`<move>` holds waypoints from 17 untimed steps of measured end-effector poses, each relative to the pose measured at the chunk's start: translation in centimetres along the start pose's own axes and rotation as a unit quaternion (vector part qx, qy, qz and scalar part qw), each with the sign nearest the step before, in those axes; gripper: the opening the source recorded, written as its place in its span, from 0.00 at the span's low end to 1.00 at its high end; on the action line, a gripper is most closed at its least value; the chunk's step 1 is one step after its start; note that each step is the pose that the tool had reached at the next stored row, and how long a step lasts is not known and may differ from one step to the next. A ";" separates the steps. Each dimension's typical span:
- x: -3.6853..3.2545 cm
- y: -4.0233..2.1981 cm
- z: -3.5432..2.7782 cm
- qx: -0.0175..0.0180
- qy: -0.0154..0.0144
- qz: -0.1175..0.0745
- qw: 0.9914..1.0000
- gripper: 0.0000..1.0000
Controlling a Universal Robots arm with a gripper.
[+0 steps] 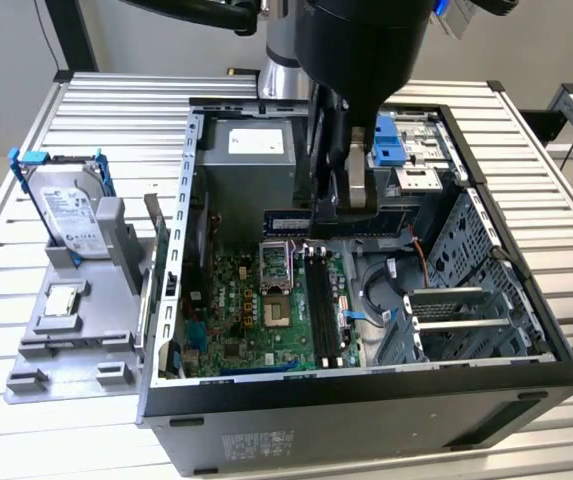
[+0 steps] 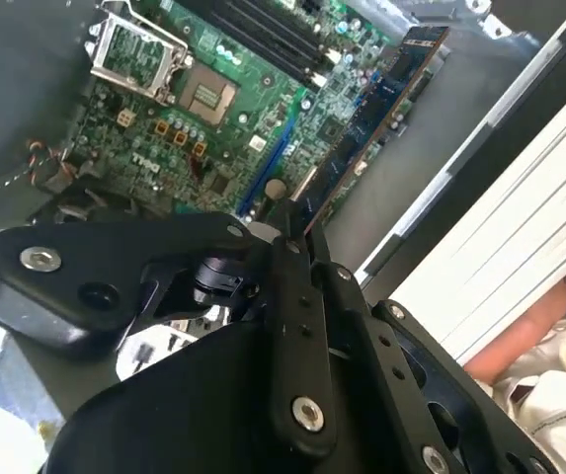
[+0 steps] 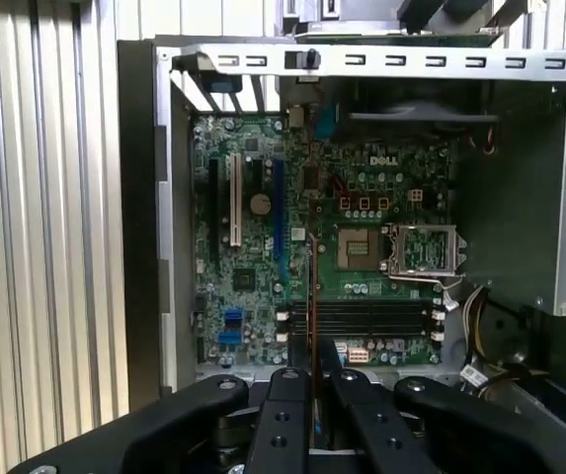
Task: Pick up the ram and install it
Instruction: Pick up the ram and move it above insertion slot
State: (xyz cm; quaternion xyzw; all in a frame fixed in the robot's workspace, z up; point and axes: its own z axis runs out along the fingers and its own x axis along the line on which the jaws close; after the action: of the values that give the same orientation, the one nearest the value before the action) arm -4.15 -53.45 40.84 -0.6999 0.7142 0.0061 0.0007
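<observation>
My gripper (image 1: 338,212) is shut on the ram (image 1: 288,222), a long blue circuit stick held level inside the open computer case (image 1: 366,390). The ram hangs above the green motherboard (image 1: 241,310), near the back end of the black memory slots (image 1: 323,310), and lies crosswise to them. In the second wrist view the ram (image 2: 373,117) sticks out from the black fingers (image 2: 289,259) over the board (image 2: 213,138). In the first wrist view the ram (image 3: 312,296) shows edge-on as a thin line crossing the slots (image 3: 371,321), rising from my gripper (image 3: 312,380).
A silver hard drive (image 1: 69,208) in a blue-handled bracket stands on a grey holder (image 1: 66,330) at the exterior view's left. The grey power supply (image 1: 251,165), blue drive bays (image 1: 391,145), cables (image 1: 376,300) and the CPU socket (image 1: 276,262) crowd the case.
</observation>
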 end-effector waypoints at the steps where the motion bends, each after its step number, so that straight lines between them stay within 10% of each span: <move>1: -0.01 -0.40 0.00 0.000 0.000 0.000 1.000 0.00; 17: -0.13 -6.44 -0.05 0.000 0.000 0.000 1.000 0.00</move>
State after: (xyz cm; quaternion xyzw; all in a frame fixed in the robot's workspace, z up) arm 2.29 -53.45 40.84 -0.6999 0.7142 0.0062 0.0006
